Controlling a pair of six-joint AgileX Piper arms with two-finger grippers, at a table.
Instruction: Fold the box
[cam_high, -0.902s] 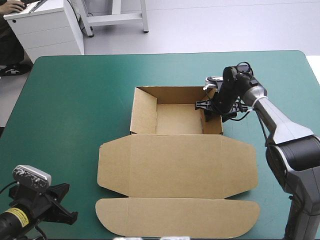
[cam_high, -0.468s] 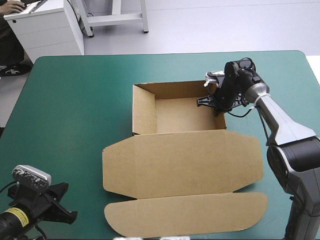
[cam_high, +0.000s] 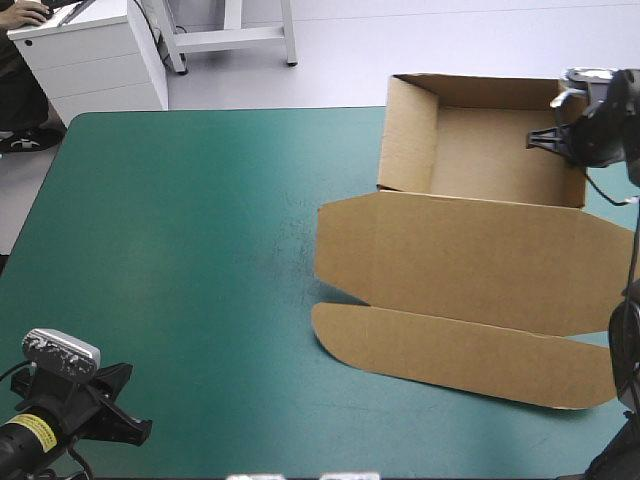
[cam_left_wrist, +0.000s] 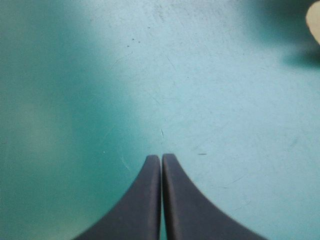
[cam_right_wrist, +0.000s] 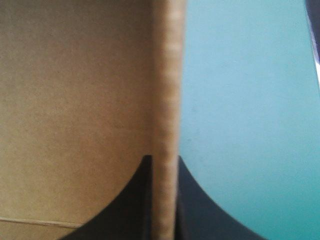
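Done: the box (cam_high: 470, 255) is judged to be well along, with walls raised on the left, far and right sides of its tray.
Left: whether those walls are fully tucked cannot be told (the right one is partly hidden by the arm); the lid lies open and untouched.
Desk (cam_high: 180, 250): most of its teal-green cover is left bare, as the box is set at the far right corner.
Lid (cam_high: 470, 262): a broad brown panel with angled ends is laid out toward the near side, hinged to the tray. A shadow under its left end suggests that this end is held slightly off the cover.
Tray (cam_high: 490, 160): it is seen open, and in the high view it reaches past the desk's far edge.
Flap (cam_high: 460, 345): a long strip with rounded ends is joined to the lid's near edge.
Right gripper (cam_right_wrist: 164, 159): it is clamped on the tray's right wall (cam_right_wrist: 167, 90), one finger inside and one outside.
Left gripper (cam_left_wrist: 161, 157): it is clenched on nothing and parked over bare cover at the near left corner, well apart from the box.
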